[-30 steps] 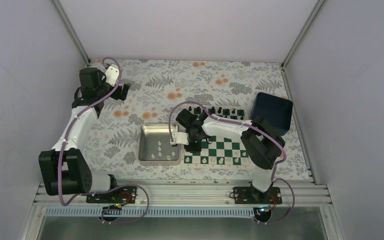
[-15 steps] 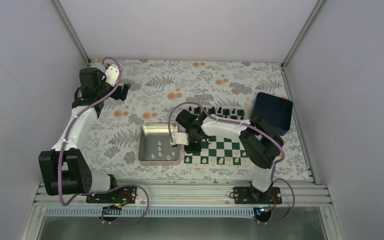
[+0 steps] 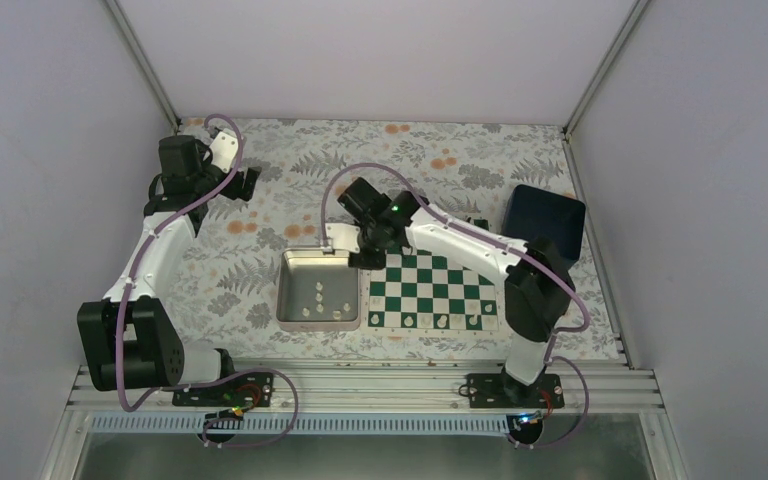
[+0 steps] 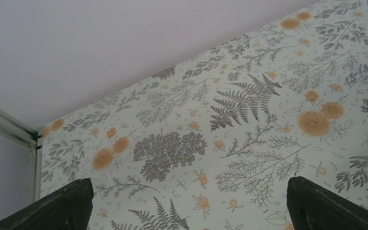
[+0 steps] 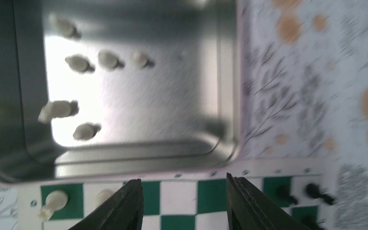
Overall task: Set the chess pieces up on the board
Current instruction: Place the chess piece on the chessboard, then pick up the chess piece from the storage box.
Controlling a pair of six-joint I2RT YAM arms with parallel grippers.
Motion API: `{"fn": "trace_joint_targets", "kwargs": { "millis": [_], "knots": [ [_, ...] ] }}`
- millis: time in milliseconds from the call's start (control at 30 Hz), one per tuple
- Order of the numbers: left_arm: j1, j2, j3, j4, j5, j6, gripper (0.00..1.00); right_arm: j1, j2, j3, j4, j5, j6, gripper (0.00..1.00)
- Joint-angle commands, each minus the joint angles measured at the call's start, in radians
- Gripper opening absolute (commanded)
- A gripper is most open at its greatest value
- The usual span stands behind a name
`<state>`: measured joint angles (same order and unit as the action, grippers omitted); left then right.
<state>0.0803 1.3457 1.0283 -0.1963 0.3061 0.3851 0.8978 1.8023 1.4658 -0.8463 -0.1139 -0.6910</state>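
The green-and-white board (image 3: 440, 290) lies right of centre. Cream chess pieces (image 3: 442, 322) stand along its near edge, and a few black ones (image 3: 475, 221) show at its far edge past the right arm. My right gripper (image 3: 364, 250) hovers open over the board's far-left corner, beside the tray. In the right wrist view its jaws (image 5: 182, 191) stand apart with nothing between them, above the board (image 5: 214, 190). Two cream pieces (image 5: 52, 201) and black pieces (image 5: 316, 191) stand on nearby squares. My left gripper (image 3: 247, 185) is open far off to the left, over bare cloth (image 4: 188, 184).
A silver metal tray (image 3: 285, 290) left of the board holds several cream pieces (image 5: 79, 63), standing upright. A dark blue box (image 3: 545, 215) stands at the board's far right corner. Floral cloth covers the table, and walls enclose three sides.
My right gripper has opened, risen from the board's left columns and swung toward the board's far-left corner by the tray. The left arm has not moved.
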Motion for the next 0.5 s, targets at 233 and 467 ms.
{"fn": "trace_joint_targets", "kwargs": {
  "millis": [233, 467],
  "knots": [
    [-0.003, -0.009, 0.003, 0.025, 0.007, 0.012, 1.0, 0.079, 0.229, 0.248, -0.026, 0.002, -0.021, 0.46],
    [-0.001, -0.01, 0.0, 0.026, 0.009, 0.013, 1.0, 0.097, 0.323, 0.279, -0.017, -0.043, -0.039, 0.45]
  ]
}}
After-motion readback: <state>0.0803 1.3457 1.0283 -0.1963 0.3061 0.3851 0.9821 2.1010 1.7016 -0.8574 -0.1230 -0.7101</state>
